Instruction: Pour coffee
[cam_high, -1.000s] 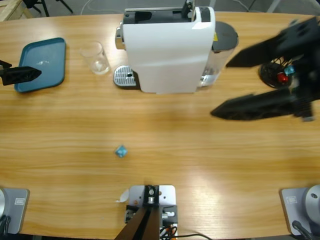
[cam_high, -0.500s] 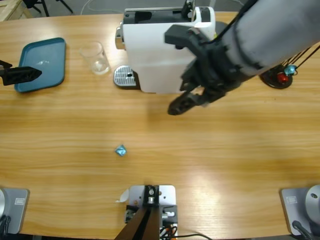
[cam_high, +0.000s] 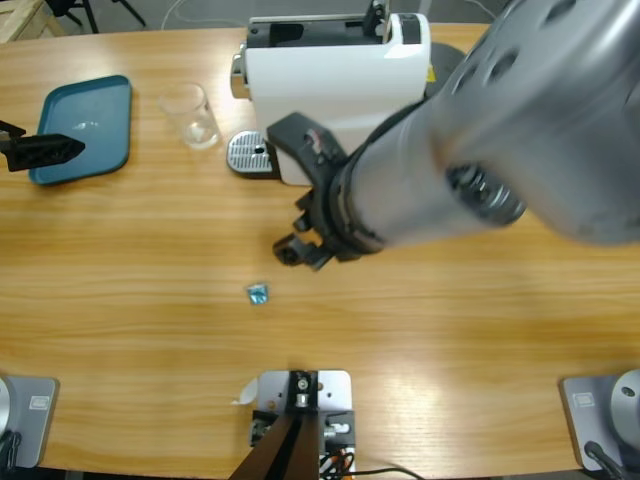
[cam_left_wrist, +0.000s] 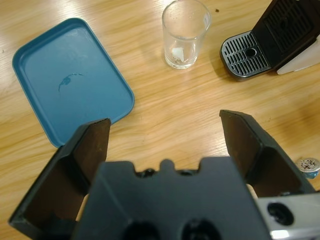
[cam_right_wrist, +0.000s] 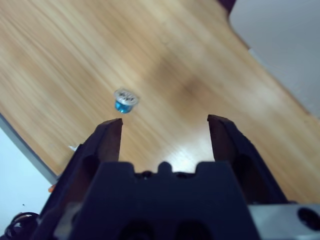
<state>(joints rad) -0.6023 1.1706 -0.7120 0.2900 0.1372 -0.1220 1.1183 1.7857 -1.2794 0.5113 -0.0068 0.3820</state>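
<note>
Starting at your far left in the high view, the left gripper (cam_high: 45, 148) hovered at the table's edge with its tip over the near rim of the blue tray (cam_high: 85, 125); its own wrist view showed the two black jaws spread wide apart with nothing between them. The tray (cam_left_wrist: 70, 100) held nothing but a small dark smear on its floor. Just to the right of it stood the clear glass tumbler (cam_high: 190, 117), upright on the wooden table (cam_high: 130, 260) and apart from both tray and machine; in the left wrist view you could see through the tumbler (cam_left_wrist: 185, 34) to a thin pale layer at its bottom, though whether that was the coffee (cam_left_wrist: 180, 59) or only the thick glass base was hard to tell. Next came the round metal drip grate (cam_high: 250, 155) at the foot of the white coffee machine (cam_high: 335, 95), with no cup on it. Below and right of the grate, a small blue capsule (cam_high: 258, 293) lay alone on the bare wood, silver top visible in the right wrist view (cam_right_wrist: 124, 101). The right gripper (cam_high: 300, 245) hung over the table near the middle, beside the machine's front and a little above and right of the capsule, with the big silver arm (cam_high: 500, 160) covering the machine's right part. Its jaws also stood open and empty, the capsule lying just beyond the left jaw tip.
</note>
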